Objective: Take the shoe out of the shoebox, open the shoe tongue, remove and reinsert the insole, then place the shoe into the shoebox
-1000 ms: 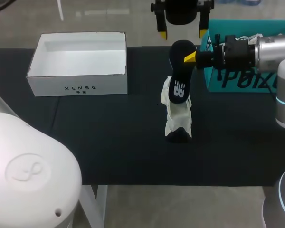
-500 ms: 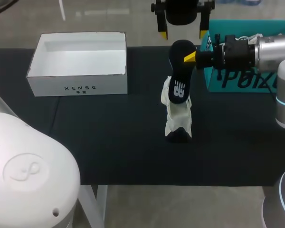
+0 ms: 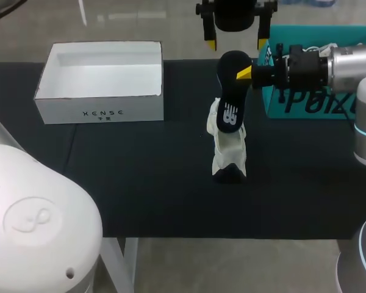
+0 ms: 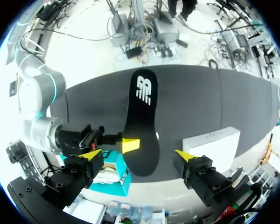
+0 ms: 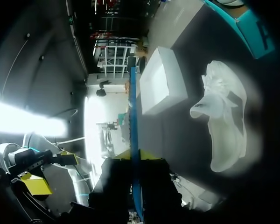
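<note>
Nothing has visibly moved since a second ago: the right gripper [image 3: 246,74] stays clamped on the dark insole [image 3: 230,91], level above the white shoe [image 3: 228,149] mid-table, with the left gripper [image 3: 235,43] spread wide at its 12 o'clock by the far edge and the shoebox [image 3: 100,113] well apart at 9 o'clock.

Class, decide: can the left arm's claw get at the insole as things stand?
Probably yes: the open left claw hangs facing the insole, nothing between; the right claw pinches only one edge.
</note>
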